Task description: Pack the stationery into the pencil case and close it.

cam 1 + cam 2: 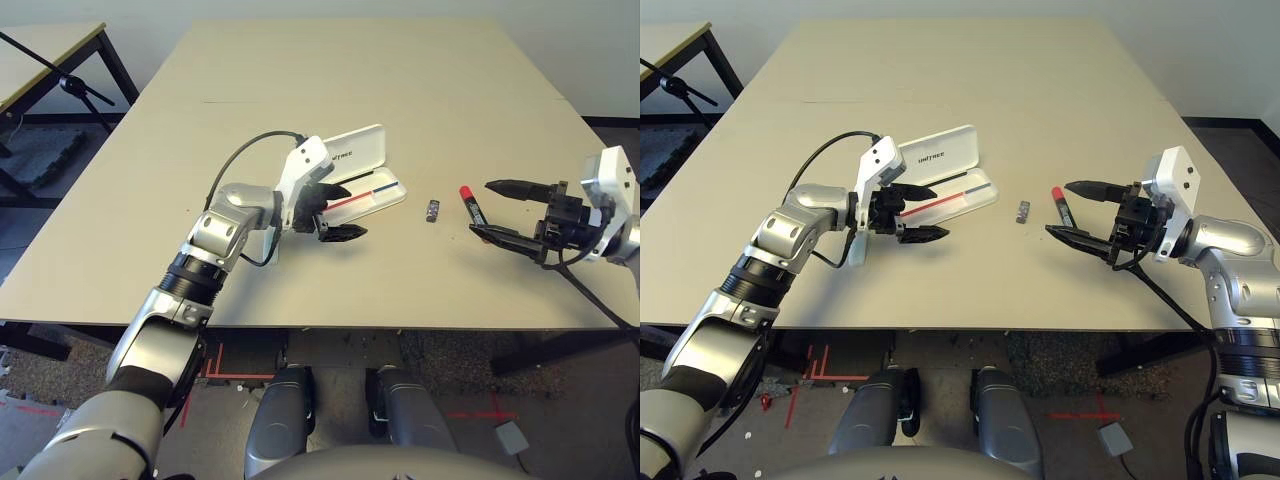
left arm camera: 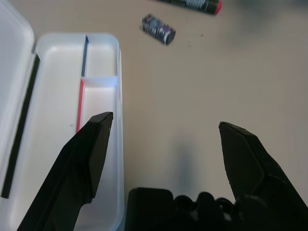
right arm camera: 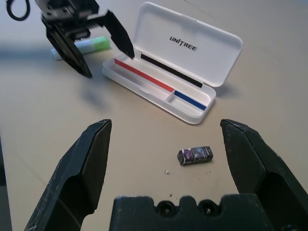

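Both grippers stand wide open, empty: left gripper (image 1: 342,212) mid-frame beside the open pencil case (image 1: 362,172), right gripper (image 1: 503,210) at right by the red marker (image 1: 472,205); small dark block (image 1: 433,210) lies between.

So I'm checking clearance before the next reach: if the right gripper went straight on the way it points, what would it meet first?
Probably the open pencil case, lying on the table beyond the small dark block. Its height is unclear; it might pass over.
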You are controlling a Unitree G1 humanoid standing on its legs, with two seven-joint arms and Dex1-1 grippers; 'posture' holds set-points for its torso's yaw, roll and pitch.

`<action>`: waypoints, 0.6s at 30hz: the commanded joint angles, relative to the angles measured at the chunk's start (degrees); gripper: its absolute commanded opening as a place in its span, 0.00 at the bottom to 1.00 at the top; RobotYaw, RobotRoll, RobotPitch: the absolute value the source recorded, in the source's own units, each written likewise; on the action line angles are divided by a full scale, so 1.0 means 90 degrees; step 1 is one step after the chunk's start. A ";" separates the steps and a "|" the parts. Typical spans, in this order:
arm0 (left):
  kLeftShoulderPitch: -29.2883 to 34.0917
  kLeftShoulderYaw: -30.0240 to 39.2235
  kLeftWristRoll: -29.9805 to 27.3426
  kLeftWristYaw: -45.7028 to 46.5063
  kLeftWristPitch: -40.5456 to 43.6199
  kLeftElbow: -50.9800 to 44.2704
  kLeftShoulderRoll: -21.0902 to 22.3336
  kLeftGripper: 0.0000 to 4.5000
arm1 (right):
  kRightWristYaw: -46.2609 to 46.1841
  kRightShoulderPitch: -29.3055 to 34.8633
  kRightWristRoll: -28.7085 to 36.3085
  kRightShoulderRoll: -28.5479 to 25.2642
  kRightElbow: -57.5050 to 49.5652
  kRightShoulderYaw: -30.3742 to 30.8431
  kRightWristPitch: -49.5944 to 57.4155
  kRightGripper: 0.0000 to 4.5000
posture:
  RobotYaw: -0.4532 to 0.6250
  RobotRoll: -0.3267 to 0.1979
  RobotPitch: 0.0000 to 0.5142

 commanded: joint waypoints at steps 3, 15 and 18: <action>-0.0040 -0.0423 0.0581 0.0140 0.0067 0.0383 -0.0087 0.99 | -0.0128 0.0070 0.0034 -0.0055 -0.0206 -0.0112 0.0045 1.00 | 0.53 0.62 0.19; -0.0406 -0.0196 0.0818 0.0434 -0.0069 0.1145 -0.0431 0.99 | -0.0314 0.0138 0.0134 0.0025 -0.0387 -0.0129 0.0132 1.00 | 0.52 0.62 0.18; -0.0407 -0.0220 0.0854 0.0368 -0.0081 0.1200 -0.0436 0.99 | -0.0349 0.0110 0.0127 0.0033 -0.0347 -0.0127 0.0092 1.00 | 0.52 0.62 0.18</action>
